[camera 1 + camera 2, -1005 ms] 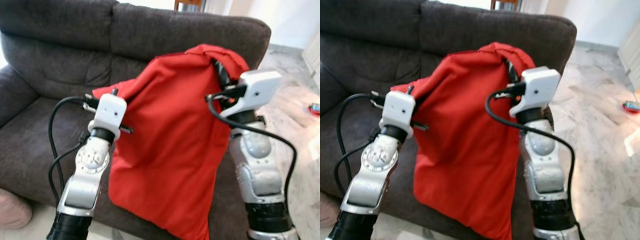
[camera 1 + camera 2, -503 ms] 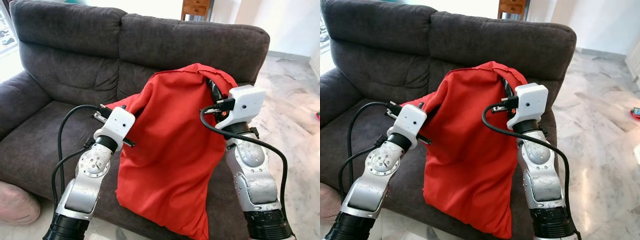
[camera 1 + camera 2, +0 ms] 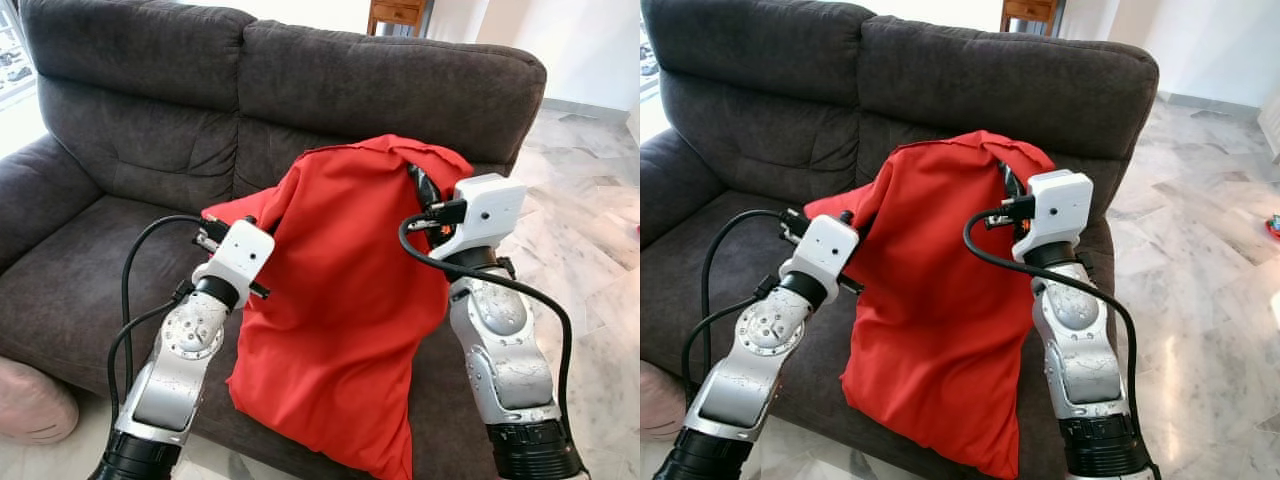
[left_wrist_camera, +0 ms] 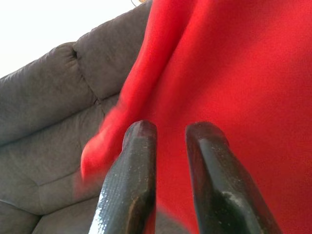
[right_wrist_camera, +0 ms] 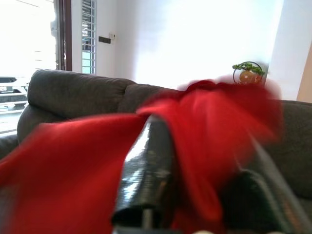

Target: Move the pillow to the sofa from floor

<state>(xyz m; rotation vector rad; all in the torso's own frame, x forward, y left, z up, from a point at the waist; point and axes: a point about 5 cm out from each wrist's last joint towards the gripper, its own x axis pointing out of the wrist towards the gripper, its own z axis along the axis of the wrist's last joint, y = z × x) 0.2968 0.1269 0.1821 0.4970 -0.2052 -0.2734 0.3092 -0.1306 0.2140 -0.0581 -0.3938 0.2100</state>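
In the left eye view, the red pillow (image 3: 345,300) hangs in front of the dark grey sofa (image 3: 150,130), lifted above the seat between both arms. The left hand (image 3: 215,228) grasps its left corner and the right hand (image 3: 420,185) grasps its top edge. In the left wrist view, black fingers (image 4: 129,180) pinch red cloth. In the right wrist view, one finger (image 5: 148,170) presses into the blurred pillow.

Sofa (image 3: 120,120) ahead at 12 o'clock. Pillow (image 3: 345,310) hangs before its seat, between my left gripper (image 3: 215,228) at 10 and my right gripper (image 3: 420,185) at 2. Second cushion (image 3: 30,405) on floor at 10.
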